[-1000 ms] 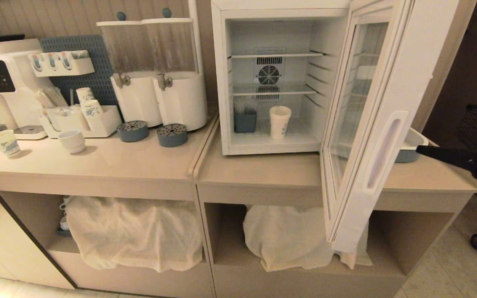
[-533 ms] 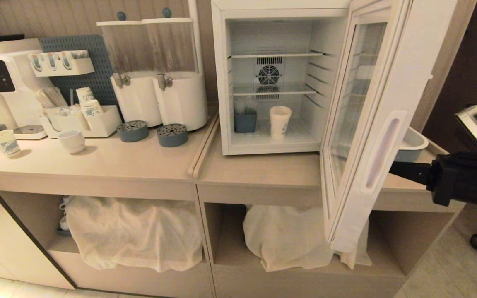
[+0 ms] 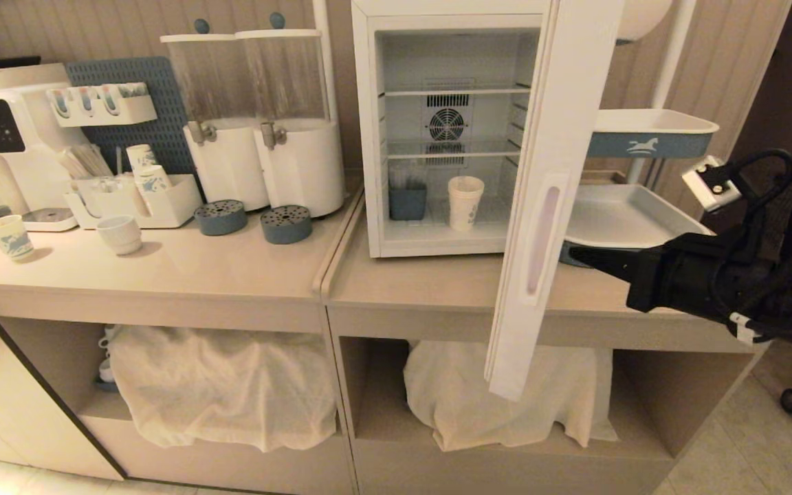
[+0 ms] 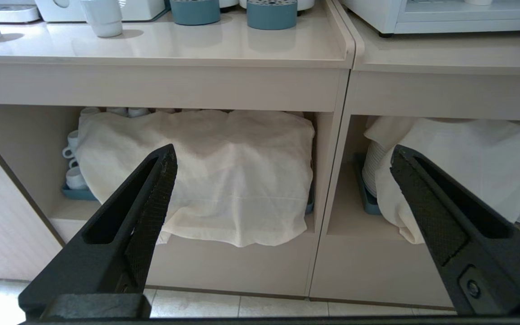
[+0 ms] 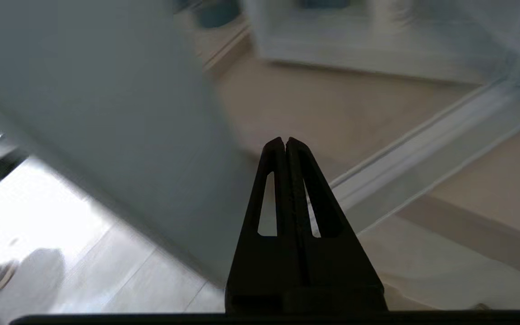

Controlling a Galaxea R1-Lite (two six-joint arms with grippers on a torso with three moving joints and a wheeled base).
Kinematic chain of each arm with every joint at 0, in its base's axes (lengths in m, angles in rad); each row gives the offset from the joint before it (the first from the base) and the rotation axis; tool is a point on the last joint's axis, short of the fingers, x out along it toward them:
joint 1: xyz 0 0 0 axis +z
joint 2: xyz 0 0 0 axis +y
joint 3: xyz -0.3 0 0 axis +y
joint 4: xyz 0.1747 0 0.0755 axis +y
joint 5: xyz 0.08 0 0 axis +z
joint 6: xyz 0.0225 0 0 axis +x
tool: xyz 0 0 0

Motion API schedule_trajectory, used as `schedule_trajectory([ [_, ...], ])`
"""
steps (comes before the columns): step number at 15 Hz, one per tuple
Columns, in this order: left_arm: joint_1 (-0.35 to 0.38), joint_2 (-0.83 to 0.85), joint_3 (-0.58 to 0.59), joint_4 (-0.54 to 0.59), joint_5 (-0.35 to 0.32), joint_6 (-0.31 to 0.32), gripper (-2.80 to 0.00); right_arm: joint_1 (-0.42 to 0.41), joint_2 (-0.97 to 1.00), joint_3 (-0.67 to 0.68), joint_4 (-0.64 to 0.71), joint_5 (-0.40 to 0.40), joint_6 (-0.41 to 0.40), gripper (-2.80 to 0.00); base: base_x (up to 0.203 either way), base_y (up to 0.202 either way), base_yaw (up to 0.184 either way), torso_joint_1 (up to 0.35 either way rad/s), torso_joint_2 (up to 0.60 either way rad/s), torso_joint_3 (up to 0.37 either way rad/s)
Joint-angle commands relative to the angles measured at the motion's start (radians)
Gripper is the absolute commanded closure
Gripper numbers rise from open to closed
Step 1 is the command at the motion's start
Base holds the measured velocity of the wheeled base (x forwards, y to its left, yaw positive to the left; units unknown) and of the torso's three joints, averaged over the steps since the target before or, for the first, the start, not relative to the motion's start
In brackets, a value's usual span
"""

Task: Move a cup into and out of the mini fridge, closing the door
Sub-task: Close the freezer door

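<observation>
Showing pressed-together right gripper (image 5: 285,141) fingers, perhaps touching the door (image 3: 551,192); left gripper (image 4: 282,158) spread.

Black tapered fingers (image 5: 303,189), probably cable-looped black arm (image 3: 712,275).

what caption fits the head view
Shut right gripper beside the half-open door of the mini fridge, cup inside.

A café drinks counter: beverage dispensers (image 3: 262,124), coffee machine (image 3: 4,137), paper cups (image 3: 145,168).
</observation>
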Motion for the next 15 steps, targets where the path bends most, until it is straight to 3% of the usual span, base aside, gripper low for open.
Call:
schedule_trajectory([
  [1,0.000,0.001,0.018,-0.001,0.000,-0.001,-2.80,0.054,0.051,-0.060,-0.004,-0.163,0.016,0.00,0.000,0.000,0.000,0.000,0.00,0.000],
  [4,0.000,0.001,0.018,-0.003,-0.002,-0.004,-2.80,0.145,0.179,-0.223,0.006,-0.450,0.056,0.00,0.000,0.000,0.000,0.000,0.00,0.000],
  [6,0.000,0.002,0.018,-0.003,-0.002,-0.005,-2.80,0.173,0.256,-0.309,0.009,-0.568,0.060,0.00,0.000,0.000,0.000,0.000,0.00,0.000],
  [11,0.000,0.000,0.018,-0.003,-0.002,-0.007,-2.80,0.191,0.416,-0.501,0.058,-0.631,0.055,0.00,0.000,0.000,0.000,0.000,0.00,0.000],
  [15,0.000,0.000,0.018,-0.003,-0.002,-0.007,-2.80,0.210,0.483,-0.567,0.053,-0.641,0.007,0.00,0.000,0.000,0.000,0.000,0.00,0.000],
])
